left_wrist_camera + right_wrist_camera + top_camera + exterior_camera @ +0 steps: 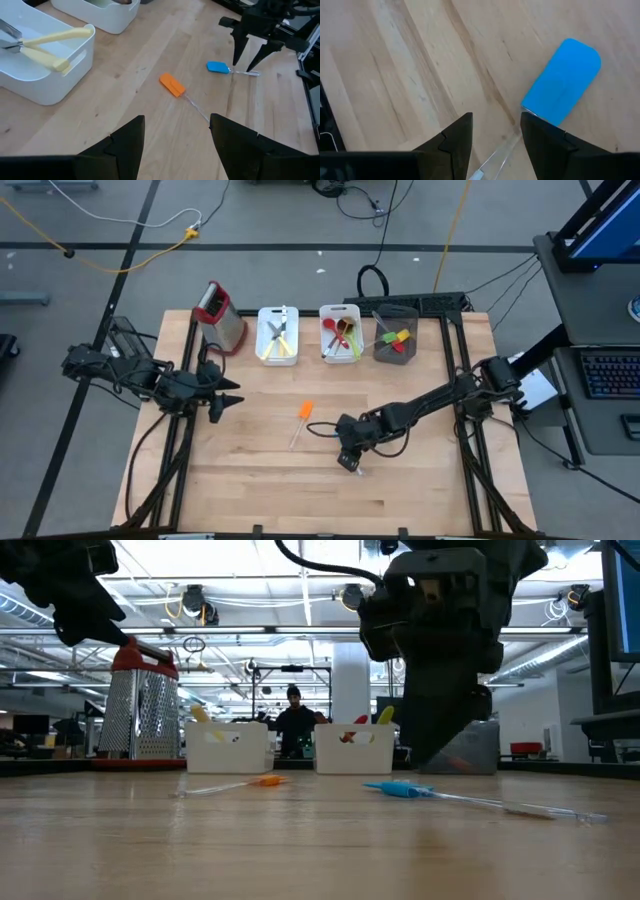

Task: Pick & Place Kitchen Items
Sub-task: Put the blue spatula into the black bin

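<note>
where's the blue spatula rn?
High view: mostly hidden under the right gripper, table centre-right. The blue spatula lies flat between its open jaws, beside the orange spatula.

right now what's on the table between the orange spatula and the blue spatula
Nothing: in the left wrist view only bare wood separates the orange spatula from the blue spatula.

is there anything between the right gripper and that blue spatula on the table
Nothing visible. The right gripper hangs open directly over the blue spatula's clear handle, with only bare wood around it.
</note>
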`<state>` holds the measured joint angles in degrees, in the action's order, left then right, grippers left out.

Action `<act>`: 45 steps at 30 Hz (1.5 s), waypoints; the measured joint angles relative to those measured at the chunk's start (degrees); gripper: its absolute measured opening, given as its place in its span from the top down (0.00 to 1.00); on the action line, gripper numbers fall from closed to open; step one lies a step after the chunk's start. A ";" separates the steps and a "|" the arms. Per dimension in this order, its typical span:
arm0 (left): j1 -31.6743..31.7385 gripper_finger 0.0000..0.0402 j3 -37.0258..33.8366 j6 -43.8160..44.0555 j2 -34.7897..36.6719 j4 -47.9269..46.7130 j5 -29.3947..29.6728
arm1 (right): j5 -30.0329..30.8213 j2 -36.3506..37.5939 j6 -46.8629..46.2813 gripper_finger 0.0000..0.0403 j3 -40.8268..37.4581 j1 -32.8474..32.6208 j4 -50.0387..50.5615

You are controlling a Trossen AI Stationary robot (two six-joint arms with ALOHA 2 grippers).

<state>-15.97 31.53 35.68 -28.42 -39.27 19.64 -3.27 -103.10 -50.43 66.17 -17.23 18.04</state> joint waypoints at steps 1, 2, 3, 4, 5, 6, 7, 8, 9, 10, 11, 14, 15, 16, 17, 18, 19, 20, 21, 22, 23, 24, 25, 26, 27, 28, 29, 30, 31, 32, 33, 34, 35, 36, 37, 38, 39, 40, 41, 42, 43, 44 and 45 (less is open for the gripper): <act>0.00 0.43 0.00 0.00 0.00 0.00 0.00 | -0.02 -0.16 -0.12 0.60 0.00 0.00 0.00; 0.00 0.43 0.00 0.00 0.00 -0.14 0.00 | -0.03 -0.35 -0.13 0.60 0.00 -0.04 0.04; 0.00 0.43 0.00 0.00 0.00 -0.38 0.00 | -0.06 -0.66 -0.18 0.60 0.00 -0.13 0.03; 0.01 0.43 0.00 0.00 0.00 -0.55 0.00 | -0.07 -0.94 -0.34 0.60 0.00 -0.14 0.06; 0.01 0.43 0.00 -0.01 0.00 -0.53 0.00 | -0.04 -1.18 -0.34 0.60 -0.01 -0.24 0.33; 0.00 0.43 0.00 -0.07 0.00 -0.55 -0.01 | -0.04 -1.30 -0.32 0.60 -0.02 -0.29 0.60; 0.00 0.43 0.00 -0.24 0.00 -0.57 0.00 | -0.01 -1.29 -0.31 0.60 -0.02 -0.29 0.57; 0.00 0.43 0.00 -0.57 0.00 -0.56 -0.02 | 0.04 -1.21 -0.29 0.60 -0.02 -0.29 0.39; 0.00 0.43 0.00 -0.73 0.00 -0.59 -0.02 | 0.07 -1.15 -0.27 0.60 -0.02 -0.29 0.41; 0.01 0.43 0.00 -0.80 0.00 -0.59 -0.02 | 0.18 -1.15 -0.29 0.60 -0.02 -0.29 0.59; 0.01 0.43 0.00 -0.91 0.00 -0.59 -0.02 | 0.24 -1.16 -0.59 0.60 -0.02 -0.26 0.73; 0.00 0.43 0.00 -0.96 0.00 -0.63 -0.02 | 0.25 -0.93 -1.79 0.60 -0.02 -0.02 0.72; 0.02 0.43 0.00 -0.96 0.00 -0.72 -0.02 | 0.28 -0.73 -1.82 0.60 -0.02 0.00 0.75; 0.00 0.43 0.00 -0.99 0.00 -0.82 -0.02 | 0.42 -0.62 -1.88 0.60 -0.02 0.05 0.58; 0.00 0.43 0.00 -1.09 0.00 -0.87 -0.02 | 0.56 -0.56 -2.10 0.60 -0.02 0.31 0.43; 0.00 0.43 0.00 -1.13 0.00 -0.86 -0.02 | 1.04 -0.60 -2.57 0.60 -0.02 0.41 0.58; 0.00 0.43 0.00 -1.14 0.00 -0.87 -0.02 | 1.74 -0.66 -3.03 0.60 -0.02 0.66 0.79; 0.01 0.43 0.00 -1.14 0.00 -0.87 -0.02 | 2.02 -0.67 -3.32 0.60 -0.02 1.00 0.87; 0.00 0.43 0.00 -1.14 0.00 -0.85 -0.02 | 2.40 -0.67 -3.53 0.60 -0.02 1.40 0.72; 0.00 0.43 0.00 -1.14 0.00 -0.85 -0.02 | 2.95 -0.66 -3.79 0.60 -0.02 1.82 0.62; 0.00 0.43 0.00 -1.14 0.00 -0.83 -0.02 | 3.24 -0.64 -3.93 0.60 -0.02 2.21 0.64; 0.01 0.43 0.00 -1.14 0.00 -0.85 -0.02 | 3.26 -0.64 -3.99 0.60 -0.02 2.64 0.66; 0.00 0.43 0.00 -1.14 0.00 -0.85 -0.02 | 3.24 -0.66 -4.01 0.60 -0.02 3.06 0.66; 0.01 0.43 0.00 -1.11 0.00 -0.85 -0.02 | 3.20 -0.67 -4.26 0.60 -0.02 3.42 0.68; 0.00 0.43 0.00 -1.11 0.00 -0.84 -0.02 | 3.15 -0.67 -4.49 0.60 -0.02 3.78 0.65; 0.00 0.43 0.00 -1.09 0.00 -0.83 -0.03 | 3.13 -0.64 -4.63 0.60 -0.02 4.07 0.64; 0.00 0.43 0.00 -1.09 0.00 -0.83 -0.04 | 3.10 -0.64 -4.63 0.60 -0.02 4.21 0.65; 0.00 0.43 0.00 -1.09 0.00 -0.83 -0.07 | 3.10 -0.64 -4.64 0.60 -0.02 4.29 0.70; 0.02 0.43 0.00 -1.09 0.00 -0.83 -0.06 | 3.13 -0.64 -4.64 0.60 -0.02 4.32 0.70; 0.00 0.43 0.00 -1.09 0.00 -0.83 -0.07 | 3.15 -0.64 -4.64 0.60 -0.02 4.32 0.68; 0.00 0.43 0.00 -1.07 0.00 -0.82 -0.05 | 3.13 -0.73 -4.64 0.60 -0.02 4.32 0.65; 0.00 0.43 0.00 -1.07 0.00 -0.83 -0.04 | 3.10 -1.14 -4.69 0.60 -0.02 4.30 0.47; 0.02 0.43 0.00 -1.07 0.00 -0.81 -0.04 | 3.06 -1.70 -5.04 0.60 -0.02 4.27 0.41; 0.02 0.43 0.00 -1.07 0.00 -0.80 -0.04 | 3.00 -2.07 -5.53 0.60 -0.02 4.26 0.94; 0.02 0.43 0.00 -1.07 0.00 -0.79 -0.04 | 2.99 -2.50 -5.93 0.60 -0.02 4.24 1.82; 0.02 0.43 0.00 -1.05 0.00 -0.81 -0.04 | 2.99 -3.14 -6.08 0.60 -0.02 4.26 2.14; 0.02 0.43 0.00 -1.07 0.00 -0.77 -0.04 | 3.04 -3.90 -6.14 0.60 0.04 4.26 1.89; 0.02 0.43 0.00 -1.11 -0.01 -0.69 -0.04 | 3.03 -4.39 -6.13 0.60 0.13 4.26 1.94; 0.02 0.43 0.00 -1.11 0.00 -0.68 -0.04 | 3.12 -4.67 -6.13 0.60 0.14 4.26 1.99; 0.02 0.43 0.00 -1.09 0.00 -0.68 -0.04 | 3.24 -5.19 -6.14 0.60 0.16 4.26 1.94; 0.02 0.43 0.00 -1.07 0.00 -0.68 -0.04 | 3.27 -5.70 -6.53 0.60 0.15 4.26 1.88; 0.02 0.43 0.00 -1.05 0.00 -0.68 -0.04 | 3.29 -5.98 -7.23 0.60 0.21 4.26 1.94; 0.02 0.43 0.00 -1.03 0.00 -0.68 -0.04 | 3.29 -6.08 -7.57 0.60 0.22 4.26 1.95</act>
<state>-15.94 31.53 34.65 -28.42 -39.94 19.59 0.02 -109.18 -58.00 66.39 -12.97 19.99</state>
